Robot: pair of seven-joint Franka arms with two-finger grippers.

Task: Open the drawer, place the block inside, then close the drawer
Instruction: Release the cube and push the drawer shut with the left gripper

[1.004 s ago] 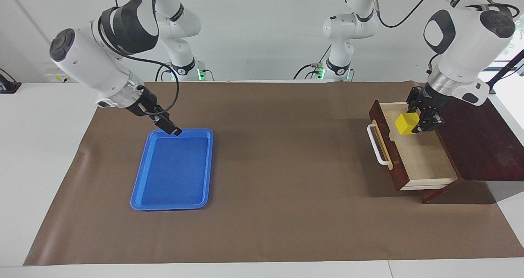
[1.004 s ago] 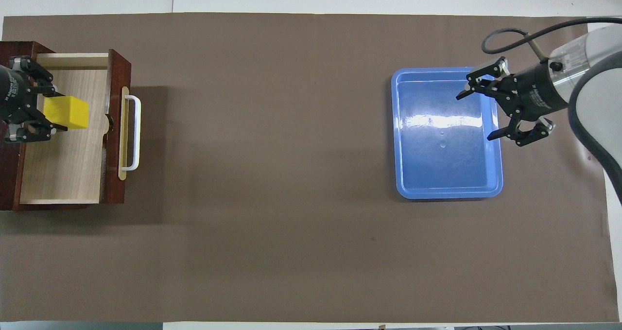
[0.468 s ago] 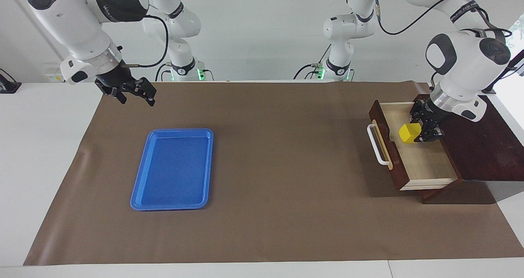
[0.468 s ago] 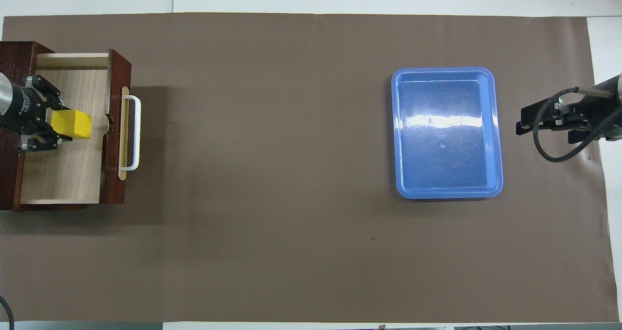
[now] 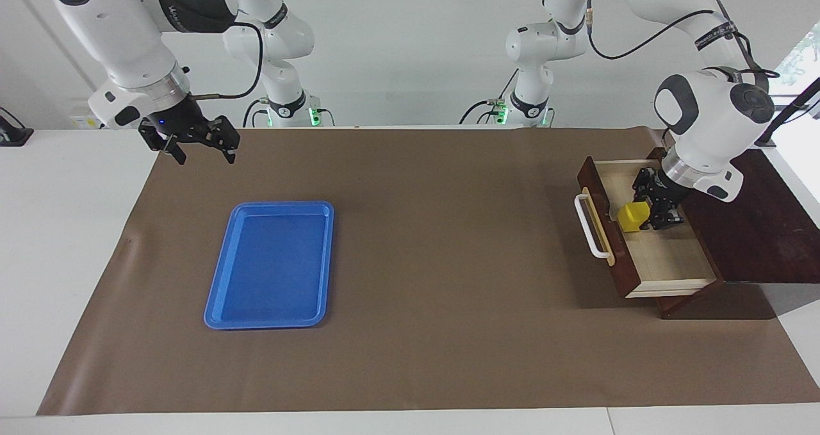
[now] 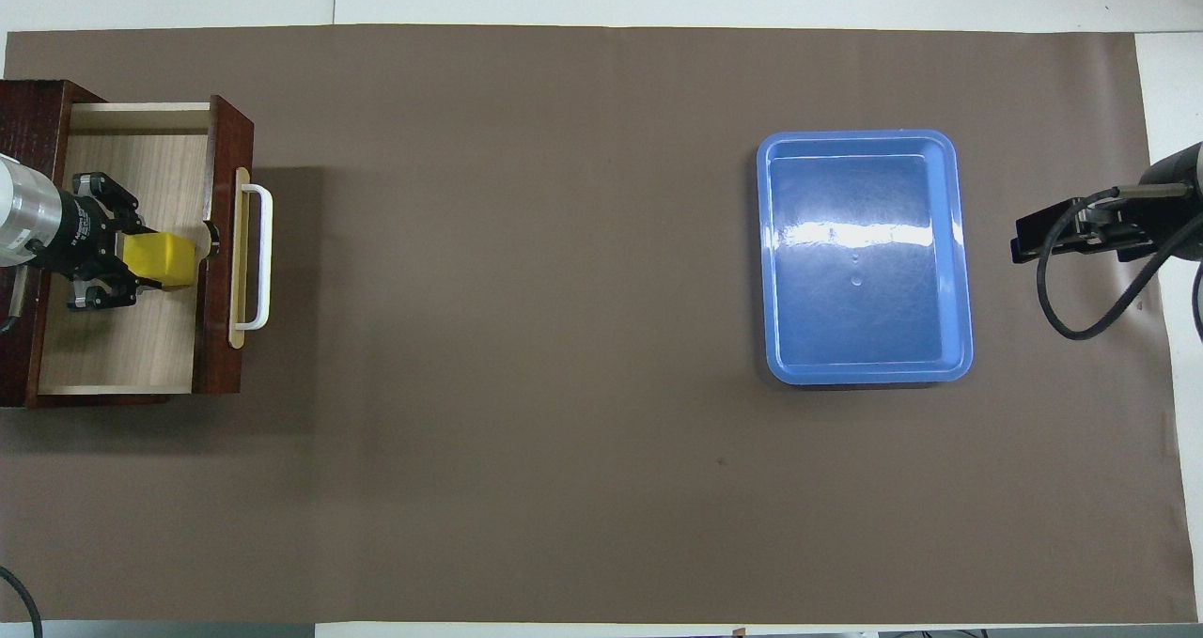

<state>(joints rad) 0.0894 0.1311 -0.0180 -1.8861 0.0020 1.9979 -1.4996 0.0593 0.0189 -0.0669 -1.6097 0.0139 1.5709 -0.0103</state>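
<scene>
You have the drawer [image 5: 647, 236] open and your left tool [image 5: 648, 216] clamping the block [image 5: 633, 217] low inside it, right tool [image 5: 200, 148] wide and waiting; release and closing remain.

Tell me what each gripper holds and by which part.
Left gripper pinches the yellow block by two opposite side faces, low inside the open drawer. Right gripper holds nothing.

Two high, distant views, facing and overhead, sharing the whole table [image 5: 448, 358].
</scene>
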